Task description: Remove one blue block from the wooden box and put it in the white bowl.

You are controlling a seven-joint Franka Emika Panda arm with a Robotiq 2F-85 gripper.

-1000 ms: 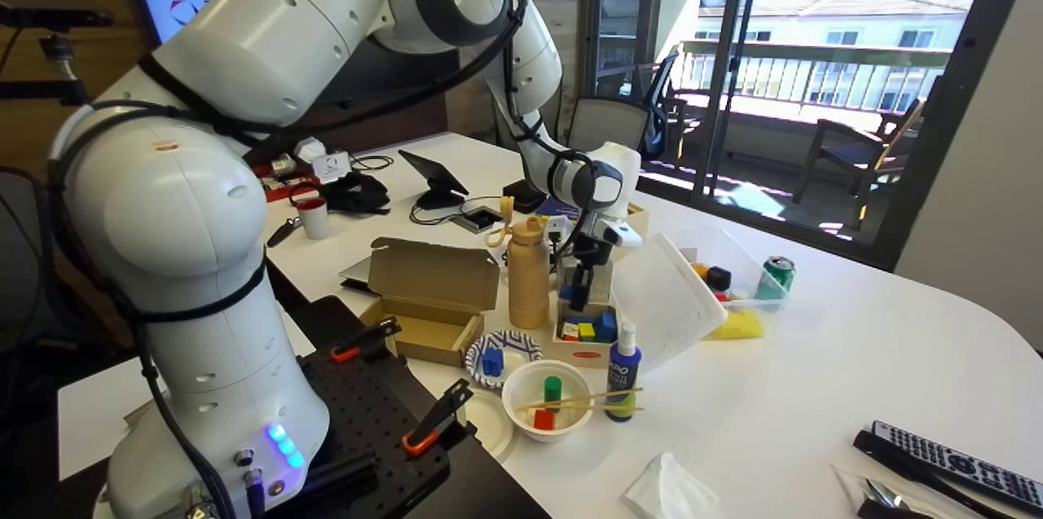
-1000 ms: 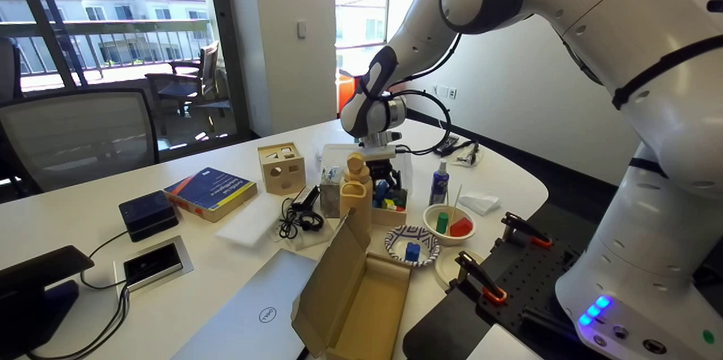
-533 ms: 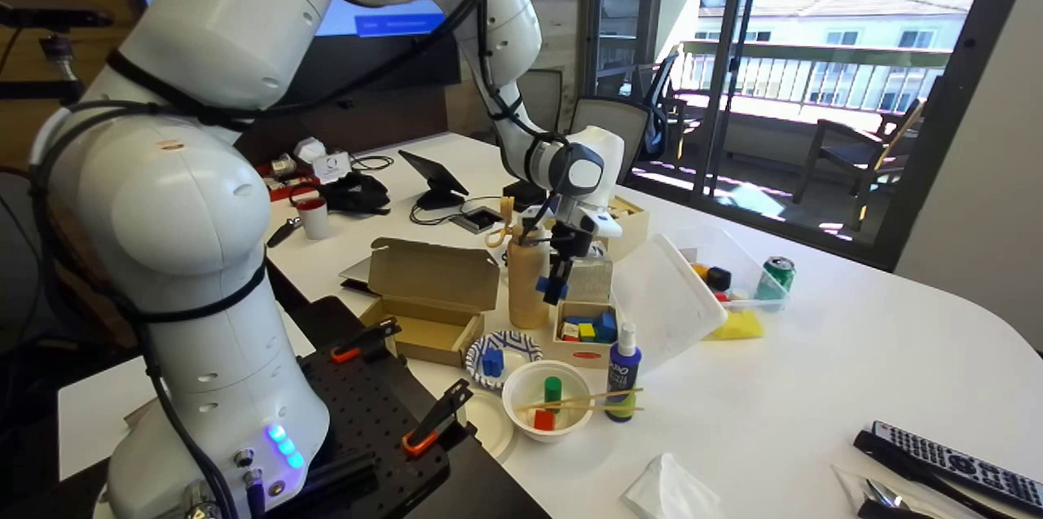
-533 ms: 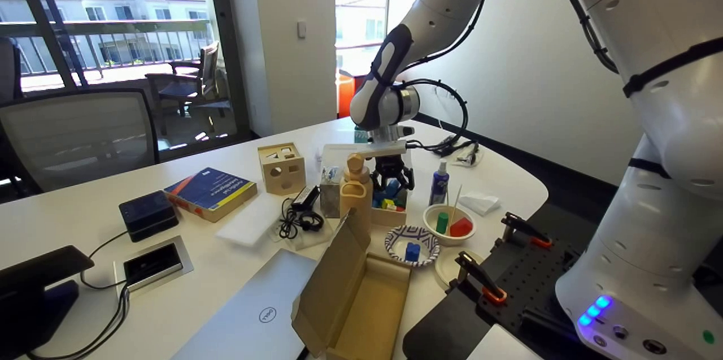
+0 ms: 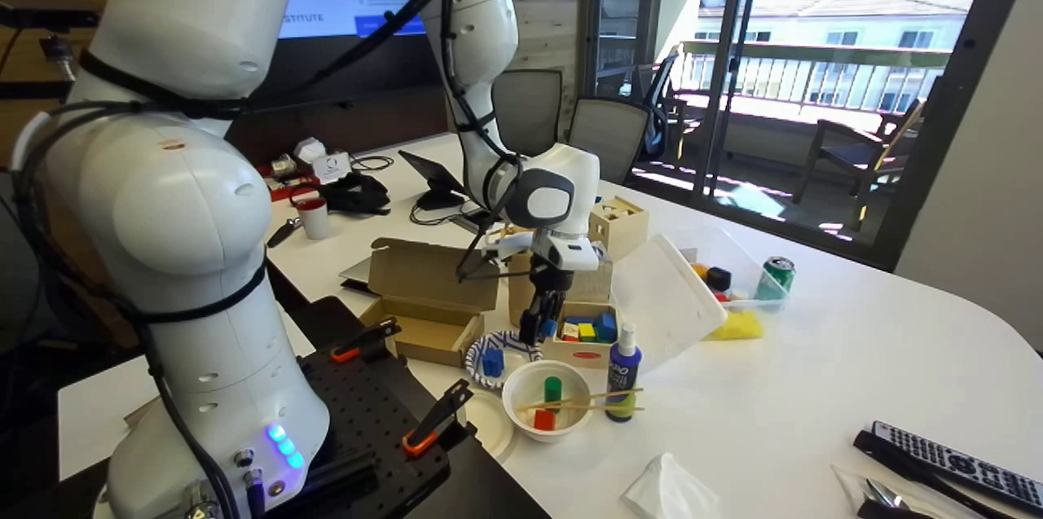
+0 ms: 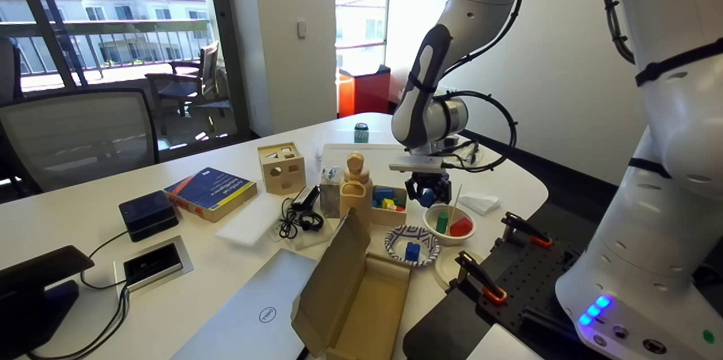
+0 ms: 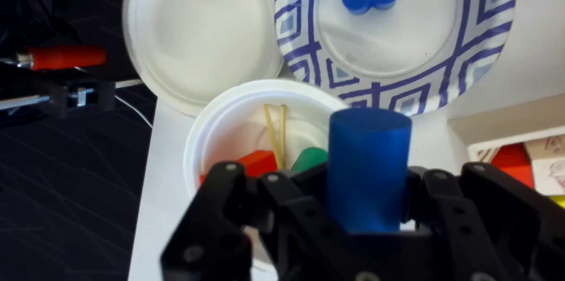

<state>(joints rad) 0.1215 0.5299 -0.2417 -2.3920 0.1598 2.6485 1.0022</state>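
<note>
White bowl (image 7: pixel 223 129): left of centre in the wrist view, two sticks (image 7: pixel 282 129) reaching into it.
Wooden box (image 6: pixel 390 217): mid-frame in an exterior view; removal looks done to me.
Gripper (image 7: pixel 367 195): clamped around the blue block (image 7: pixel 369 162).
Blue block: right of centre in the wrist view, raised; I judge this the transfer, next needing centring over the bowl, lowering, release.

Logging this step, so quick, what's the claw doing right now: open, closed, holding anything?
The claw: closed, holding a cylindrical blue block.
</note>
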